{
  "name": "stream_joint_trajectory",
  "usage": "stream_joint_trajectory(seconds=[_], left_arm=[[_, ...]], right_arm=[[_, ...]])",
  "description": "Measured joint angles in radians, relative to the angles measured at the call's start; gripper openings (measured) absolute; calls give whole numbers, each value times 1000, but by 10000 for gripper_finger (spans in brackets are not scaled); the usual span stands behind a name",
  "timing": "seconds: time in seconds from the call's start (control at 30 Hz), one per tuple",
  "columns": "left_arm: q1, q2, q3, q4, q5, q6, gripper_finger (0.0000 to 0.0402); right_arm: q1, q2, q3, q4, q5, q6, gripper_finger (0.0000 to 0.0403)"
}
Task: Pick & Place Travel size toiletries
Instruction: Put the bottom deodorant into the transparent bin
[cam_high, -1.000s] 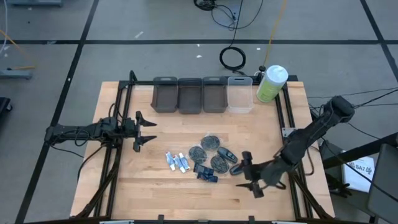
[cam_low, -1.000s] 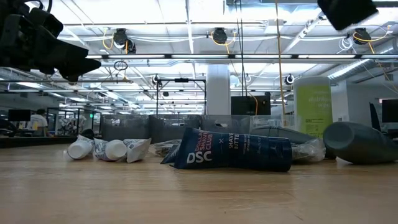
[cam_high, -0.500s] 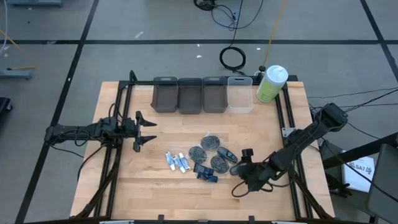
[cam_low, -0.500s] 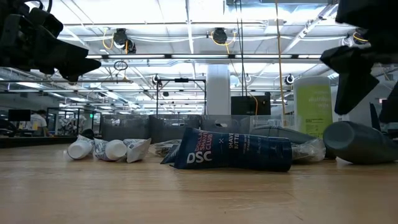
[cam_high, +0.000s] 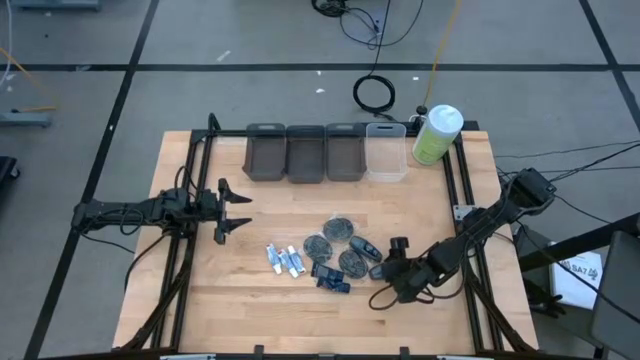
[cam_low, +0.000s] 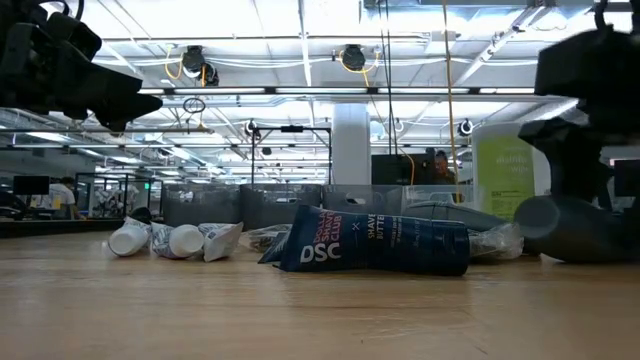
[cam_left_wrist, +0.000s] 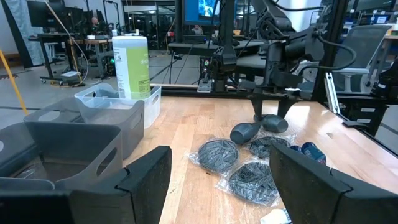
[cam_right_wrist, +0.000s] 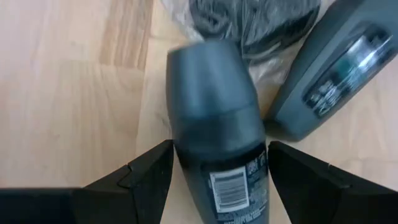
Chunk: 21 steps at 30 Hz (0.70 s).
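The travel size toiletries lie mid-table: white-and-blue tubes (cam_high: 285, 260), bagged dark discs (cam_high: 340, 230), dark blue packets (cam_high: 330, 276) and two dark oval pieces (cam_high: 362, 246). My right gripper (cam_high: 385, 280) is open and tipped nose-down over the nearer oval piece (cam_right_wrist: 214, 118), which lies flat on the wood. Its fingers (cam_right_wrist: 149, 177) stand on either side of that piece, and I see no grip. The second oval piece (cam_right_wrist: 336, 68) lies beside it. My left gripper (cam_high: 235, 210) waits open and level at the table's left.
Three grey bins (cam_high: 305, 152) and a clear bin (cam_high: 385, 152) line the far edge, with a big green bottle (cam_high: 437, 135) at the far right. Black frame rails (cam_high: 190, 250) run along both sides. Bare wood lies near the front edge.
My right gripper has come down toward the table and tipped its fingers steeply downward, ending over the nearer dark oval piece. The toiletries have stayed where they were.
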Motion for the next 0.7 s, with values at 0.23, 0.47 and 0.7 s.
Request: stream_joint_trajectory(seconds=[0.23, 0.47, 0.7], left_arm=[[0, 0, 0, 0, 0, 0, 267], [0, 0, 0, 0, 0, 0, 267], [0, 0, 0, 0, 0, 0, 267]], right_arm=[[0, -3, -64, 101, 14, 1, 249], [0, -2, -68, 123, 14, -1, 249], [0, 0, -69, 148, 11, -29, 217]])
